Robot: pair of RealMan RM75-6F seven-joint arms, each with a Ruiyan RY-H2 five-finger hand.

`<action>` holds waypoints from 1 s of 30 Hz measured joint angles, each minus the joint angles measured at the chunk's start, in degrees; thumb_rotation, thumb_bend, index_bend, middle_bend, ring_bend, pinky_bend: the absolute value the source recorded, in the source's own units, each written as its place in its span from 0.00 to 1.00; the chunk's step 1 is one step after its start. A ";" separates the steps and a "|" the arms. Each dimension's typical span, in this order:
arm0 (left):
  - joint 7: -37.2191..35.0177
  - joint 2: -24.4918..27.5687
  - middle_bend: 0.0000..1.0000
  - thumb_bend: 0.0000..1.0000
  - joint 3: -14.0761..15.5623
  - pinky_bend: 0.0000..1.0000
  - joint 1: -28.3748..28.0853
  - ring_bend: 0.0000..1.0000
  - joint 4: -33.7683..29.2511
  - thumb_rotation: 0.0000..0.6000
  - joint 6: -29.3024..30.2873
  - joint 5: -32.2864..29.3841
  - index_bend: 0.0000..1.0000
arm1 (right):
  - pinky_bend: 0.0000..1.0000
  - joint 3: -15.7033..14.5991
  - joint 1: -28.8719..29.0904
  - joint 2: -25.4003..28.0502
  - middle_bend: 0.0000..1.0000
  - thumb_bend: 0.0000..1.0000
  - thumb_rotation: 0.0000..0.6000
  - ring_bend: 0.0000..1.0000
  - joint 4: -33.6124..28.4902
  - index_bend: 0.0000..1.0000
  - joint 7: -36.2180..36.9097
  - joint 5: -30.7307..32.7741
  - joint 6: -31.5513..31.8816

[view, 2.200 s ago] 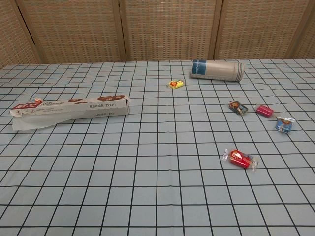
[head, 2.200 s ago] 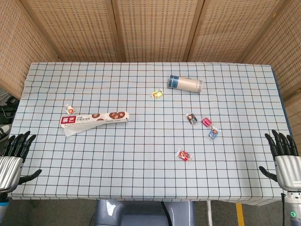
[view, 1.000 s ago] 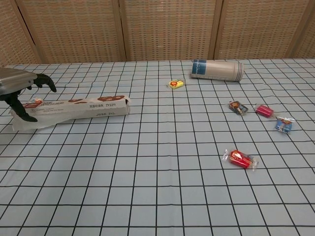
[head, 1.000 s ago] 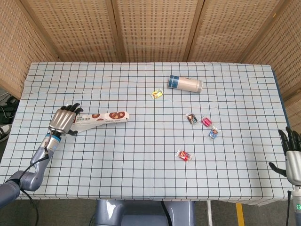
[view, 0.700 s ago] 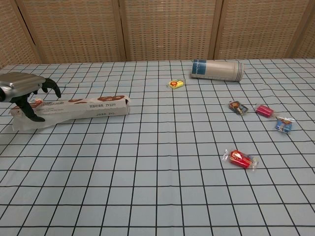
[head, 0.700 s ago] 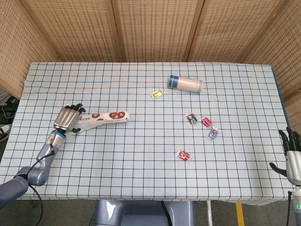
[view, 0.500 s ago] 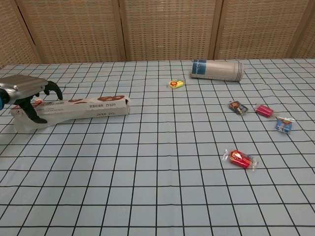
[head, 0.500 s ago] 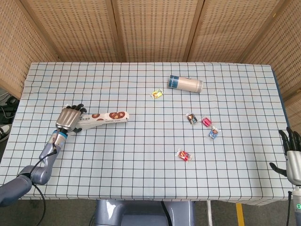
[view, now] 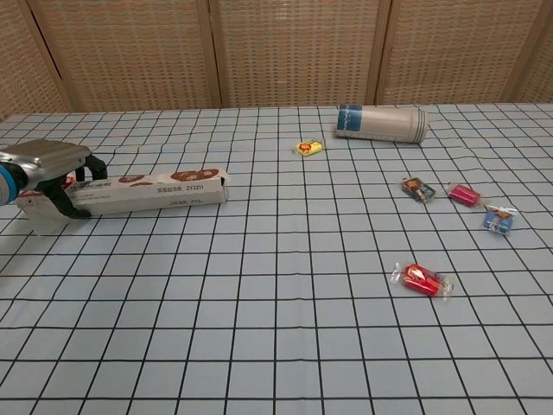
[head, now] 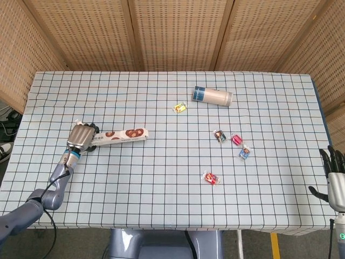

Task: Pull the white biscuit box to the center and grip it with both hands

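The white biscuit box [head: 121, 134] is a long thin carton lying on the left part of the checked tablecloth, also seen in the chest view [view: 160, 192]. My left hand [head: 82, 137] grips its left end, fingers curled over the far side and the thumb on the near side [view: 52, 164]. That end of the box is hidden under the hand. My right hand [head: 335, 181] hangs off the table's right edge, fingers spread, holding nothing; the chest view does not show it.
A stack of paper cups [head: 213, 96] lies on its side at the back centre [view: 382, 123]. A yellow sweet [head: 179, 108] lies near it. Several wrapped sweets [head: 236, 140] lie right of centre, a red one [head: 211, 178] nearest the front.
My left hand came down from the table's front left corner onto the box's left end and closed around it. The loose flap still sticks out at the near side, partly hidden by the hand. The right hand dropped slightly.
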 measured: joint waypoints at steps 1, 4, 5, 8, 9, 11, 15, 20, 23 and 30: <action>-0.07 -0.09 0.49 0.40 0.12 0.54 0.01 0.47 0.24 1.00 0.16 0.15 0.63 | 0.00 0.01 0.00 0.00 0.00 0.00 1.00 0.00 0.02 0.00 -0.01 0.04 -0.03; -0.37 -0.10 0.55 0.49 0.30 0.57 0.12 0.51 0.33 1.00 0.46 0.36 0.69 | 0.00 -0.03 0.02 0.00 0.00 0.00 1.00 0.00 -0.01 0.00 -0.05 0.04 -0.13; -0.57 -0.05 0.56 0.51 0.32 0.57 0.18 0.52 0.25 1.00 0.74 0.48 0.71 | 0.00 -0.06 0.02 -0.01 0.00 0.00 1.00 0.00 -0.03 0.00 -0.11 -0.04 -0.11; -2.37 0.38 0.57 0.52 0.42 0.58 0.48 0.53 -0.55 1.00 1.97 1.22 0.73 | 0.00 -0.18 0.01 -0.07 0.00 0.00 1.00 0.00 -0.19 0.00 -0.30 -0.23 -0.03; -3.47 0.78 0.57 0.52 0.46 0.58 0.60 0.53 -1.26 1.00 2.55 1.65 0.73 | 0.00 -0.24 0.03 -0.08 0.00 0.00 1.00 0.00 -0.29 0.00 -0.39 -0.33 -0.03; -4.96 1.63 0.57 0.52 0.47 0.58 0.77 0.53 -2.82 1.00 3.55 2.34 0.73 | 0.00 -0.39 0.05 -0.07 0.00 0.00 1.00 0.00 -0.61 0.00 -0.66 -0.75 0.11; -6.88 4.28 0.58 0.52 0.17 0.58 0.99 0.53 -7.88 1.00 6.15 3.72 0.74 | 0.00 -0.52 0.07 0.22 0.00 0.00 1.00 0.00 -1.83 0.00 -1.13 -1.62 0.76; -6.49 7.65 0.58 0.51 -0.82 0.58 0.86 0.53 -15.80 1.00 7.85 3.96 0.74 | 0.00 -0.44 0.47 2.11 0.00 0.00 1.00 0.00 -4.70 0.00 -1.51 -2.54 0.83; -4.49 9.20 0.58 0.51 -1.85 0.58 0.27 0.53 -21.22 1.00 7.89 2.95 0.74 | 0.00 -0.28 1.36 4.10 0.00 0.00 1.00 0.00 -7.20 0.00 -1.61 -3.46 0.05; 5.78 8.57 0.58 0.51 -5.04 0.58 -3.88 0.53 -30.42 1.00 5.78 -4.72 0.74 | 0.00 1.26 6.39 10.62 0.00 0.00 1.00 0.00 -15.88 0.00 -5.12 -4.03 -6.57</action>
